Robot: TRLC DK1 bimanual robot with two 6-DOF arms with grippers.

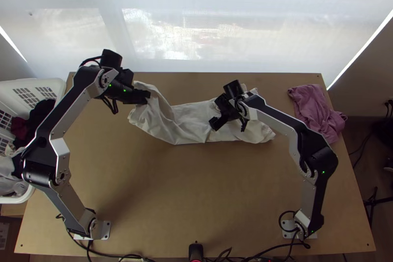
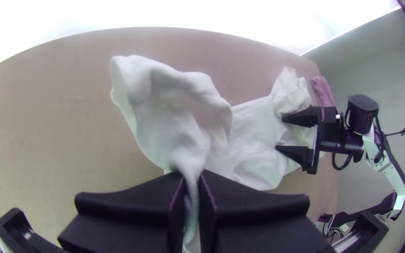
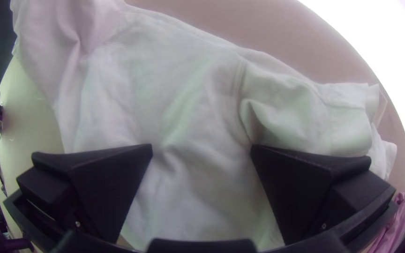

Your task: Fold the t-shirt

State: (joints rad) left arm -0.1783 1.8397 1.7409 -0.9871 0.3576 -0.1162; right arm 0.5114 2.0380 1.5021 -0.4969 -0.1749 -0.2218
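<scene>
In the left wrist view we see the left gripper (image 1: 147, 97) pinched shut on a raised part of the white t-shirt (image 1: 189, 124); the right wrist view shows us the right gripper (image 1: 229, 124) spread over creased cloth. From the top, we see the shirt rumpled across the table's (image 1: 196, 188) far half, broad wood nearer us.

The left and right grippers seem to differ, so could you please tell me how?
The left gripper is closed on one end of the white t-shirt; the right gripper has its fingers spread apart. The left gripper holds cloth up off the table, while the right gripper is over the t-shirt's other part. Both are black.
</scene>
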